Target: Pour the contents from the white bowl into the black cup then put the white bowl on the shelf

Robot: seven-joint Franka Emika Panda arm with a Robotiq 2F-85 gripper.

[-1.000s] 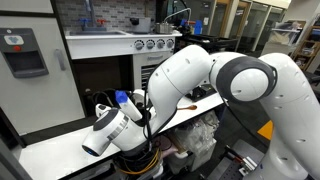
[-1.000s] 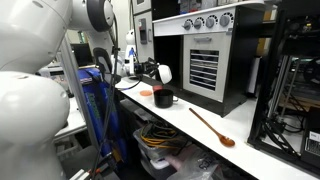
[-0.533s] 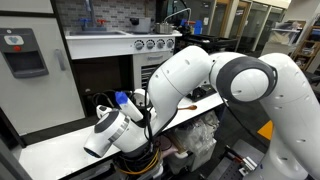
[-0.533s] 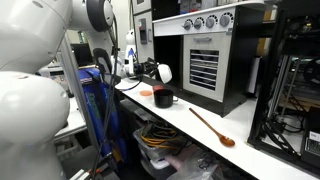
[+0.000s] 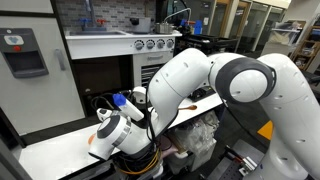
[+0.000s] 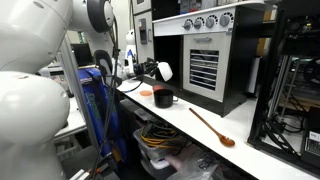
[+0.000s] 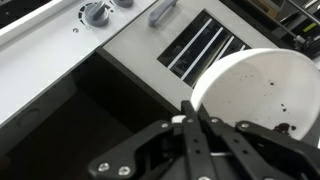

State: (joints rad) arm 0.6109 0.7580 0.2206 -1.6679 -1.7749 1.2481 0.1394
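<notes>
White countertop [image 6: 180,112] ran along in front of the knobbed cabinet [image 7: 120,45], with the black cup [image 6: 163,98] standing on it beside a flat orange disc [image 6: 147,92]. You had the gripper [image 7: 188,118] clamped shut on the rim of the white bowl [image 7: 255,90] (tipped on edge), held up off the counter near the cup, before the cabinet's dark recess.

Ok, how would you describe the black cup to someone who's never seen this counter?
Follow the long white countertop below the cabinet with the row of knobs. Towards its far end stands the black cup. It is short, glossy and upright, unlike the flat orange disc beside it and the wooden spoon lying nearer the camera.
</notes>
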